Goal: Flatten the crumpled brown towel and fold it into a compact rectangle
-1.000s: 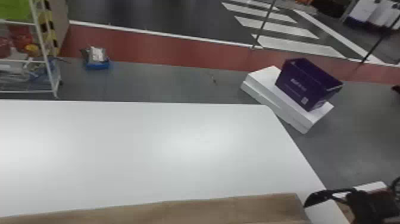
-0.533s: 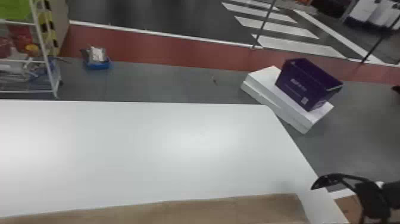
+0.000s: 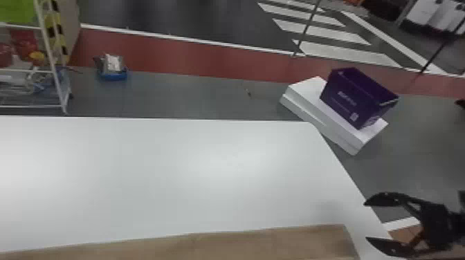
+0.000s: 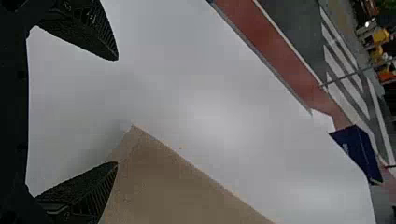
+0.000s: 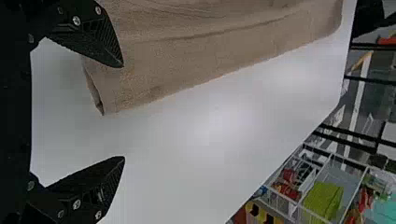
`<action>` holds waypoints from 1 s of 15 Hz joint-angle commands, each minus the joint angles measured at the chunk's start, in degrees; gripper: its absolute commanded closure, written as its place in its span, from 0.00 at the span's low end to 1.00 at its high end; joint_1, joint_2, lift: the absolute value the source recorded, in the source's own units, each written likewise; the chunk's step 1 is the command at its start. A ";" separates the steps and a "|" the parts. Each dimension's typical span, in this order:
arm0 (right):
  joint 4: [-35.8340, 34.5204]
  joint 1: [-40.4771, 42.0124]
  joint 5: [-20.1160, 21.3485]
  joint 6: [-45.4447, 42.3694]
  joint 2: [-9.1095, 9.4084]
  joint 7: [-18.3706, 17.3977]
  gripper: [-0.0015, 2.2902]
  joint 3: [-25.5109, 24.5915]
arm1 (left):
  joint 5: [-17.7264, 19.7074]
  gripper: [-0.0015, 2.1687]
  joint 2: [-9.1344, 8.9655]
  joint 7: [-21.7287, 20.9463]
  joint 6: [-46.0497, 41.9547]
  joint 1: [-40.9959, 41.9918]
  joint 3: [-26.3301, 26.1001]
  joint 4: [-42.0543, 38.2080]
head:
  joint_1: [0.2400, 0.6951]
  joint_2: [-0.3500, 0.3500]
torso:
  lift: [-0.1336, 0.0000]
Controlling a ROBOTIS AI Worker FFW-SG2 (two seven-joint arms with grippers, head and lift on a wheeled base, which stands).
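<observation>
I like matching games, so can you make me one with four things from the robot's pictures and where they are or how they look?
Things:
1. brown towel
2. purple box
3. right gripper
4. table

Places and looks:
A. open, at the table's right edge in the head view
B. wide and white, with the brown towel on it
C. lying on the table
D. on top of flat white boxes

Right pairs: 1-C, 2-D, 3-A, 4-B
</observation>
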 commanded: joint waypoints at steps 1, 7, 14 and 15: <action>-1.47 0.72 -2.38 7.60 1.92 0.19 0.10 -1.19 | 2.88 0.05 -0.15 2.01 5.76 -1.52 0.04 1.67 | 1.00 0.01 | 0.07; -2.52 2.47 -6.69 8.66 7.46 -4.39 0.10 -1.45 | 9.21 0.05 -0.15 5.00 7.87 -1.43 1.09 2.55 | 1.00 0.03 | 0.07; -2.96 3.71 -9.50 7.95 11.59 -8.44 0.10 -2.07 | 15.36 0.10 -0.15 7.81 15.60 -1.17 -1.20 5.10 | 1.00 0.08 | 0.07; -3.05 3.88 -9.50 7.95 11.50 -8.44 0.10 -2.33 | 13.95 0.11 -0.15 6.58 17.19 -1.43 -2.25 5.28 | 1.00 0.07 | 0.07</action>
